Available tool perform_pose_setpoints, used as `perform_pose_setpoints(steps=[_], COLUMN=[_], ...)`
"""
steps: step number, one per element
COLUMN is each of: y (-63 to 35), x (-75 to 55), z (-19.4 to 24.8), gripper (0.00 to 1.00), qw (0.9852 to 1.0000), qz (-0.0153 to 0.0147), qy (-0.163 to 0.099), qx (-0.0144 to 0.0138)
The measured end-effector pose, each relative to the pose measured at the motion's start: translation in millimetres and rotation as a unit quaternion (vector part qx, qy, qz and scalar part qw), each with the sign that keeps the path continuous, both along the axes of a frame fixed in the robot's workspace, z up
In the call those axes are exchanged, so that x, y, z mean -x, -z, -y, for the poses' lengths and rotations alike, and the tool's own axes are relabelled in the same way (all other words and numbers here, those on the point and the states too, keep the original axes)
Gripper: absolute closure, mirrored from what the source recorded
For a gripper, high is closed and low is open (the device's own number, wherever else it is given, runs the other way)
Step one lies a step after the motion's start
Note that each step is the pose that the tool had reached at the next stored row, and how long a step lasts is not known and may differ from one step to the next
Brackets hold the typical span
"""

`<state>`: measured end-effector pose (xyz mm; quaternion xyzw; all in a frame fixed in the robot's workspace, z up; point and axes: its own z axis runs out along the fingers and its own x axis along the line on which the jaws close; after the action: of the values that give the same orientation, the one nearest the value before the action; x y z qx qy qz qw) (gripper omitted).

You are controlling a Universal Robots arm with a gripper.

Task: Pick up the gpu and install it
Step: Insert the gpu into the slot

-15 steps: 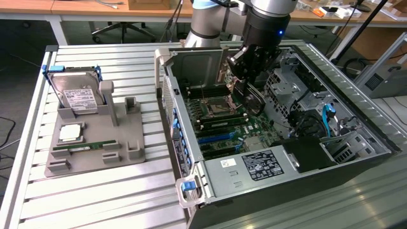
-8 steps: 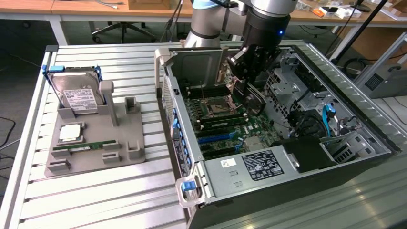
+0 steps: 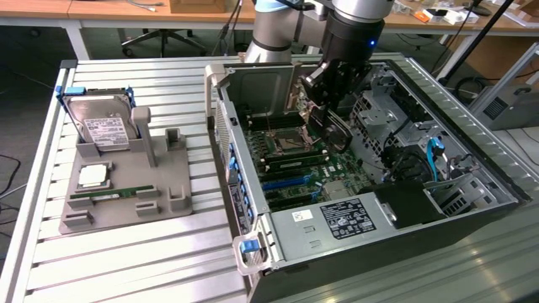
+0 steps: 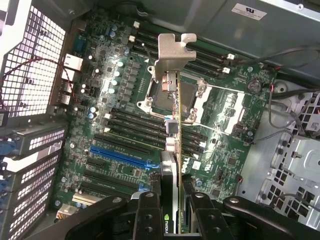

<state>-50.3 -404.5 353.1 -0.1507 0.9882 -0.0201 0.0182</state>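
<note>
Gpu edge-on btwn jaws, clamped tight on it, hanging over mobo.

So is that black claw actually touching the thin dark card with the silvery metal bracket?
Touching. The wrist view shows the black gripper, its fingers pressed against both faces of the dark gpu card, seen edge-on.

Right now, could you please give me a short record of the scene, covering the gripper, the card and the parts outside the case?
gripper: shut on the gpu, inside the open computer case
gpu: held edge-on over the motherboard, silvery bracket end away from the gripper, not seated in a slot
outside case: hard drive and memory stick on the grey holder, at the exterior view's left
</note>
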Motion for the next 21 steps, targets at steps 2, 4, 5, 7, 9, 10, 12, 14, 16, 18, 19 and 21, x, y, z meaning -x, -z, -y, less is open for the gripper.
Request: perform_pose_setpoints(steps=[2, 4, 5, 7, 9, 10, 12, 14, 16, 18, 19, 21], y=[0.0, 0.1, 0.0, 0.1, 0.1, 0.1, 0.1, 0.2, 0.2, 0.2, 0.2, 0.2], x=[0.0, 0.0, 0.0, 0.0, 0.0, 0.0, 0.0, 0.0, 0.0, 0.0, 0.0, 0.0], z=[0.0, 0.0, 0.0, 0.0, 0.0, 0.0, 0.0, 0.0, 0.0, 0.0, 0.0, 0.0], gripper=[0.73, 0.73, 0.73, 0.73, 0.73, 0.73, 0.73, 0.73, 0.73, 0.73, 0.73, 0.73], qw=[1.0000, 1.0000, 1.0000, 1.0000, 1.0000, 1.0000, 0.9999, 0.9999, 0.9999, 0.9998, 0.9998, 0.9998], qz=[0.0000, 0.0000, 0.0000, 0.0000, 0.0000, 0.0000, 0.0000, 0.0000, 0.0000, 0.0000, 0.0000, 0.0000], qy=[-0.002, -0.004, -0.004, -0.006, -0.008, -0.009, -0.011, -0.013, -0.017, -0.019, -0.020, -0.022], qx=[0.0000, 0.0000, 0.0000, 0.0000, 0.0000, 0.0000, 0.0000, 0.0000, 0.0000, 0.0000, 0.0000, 0.0001])
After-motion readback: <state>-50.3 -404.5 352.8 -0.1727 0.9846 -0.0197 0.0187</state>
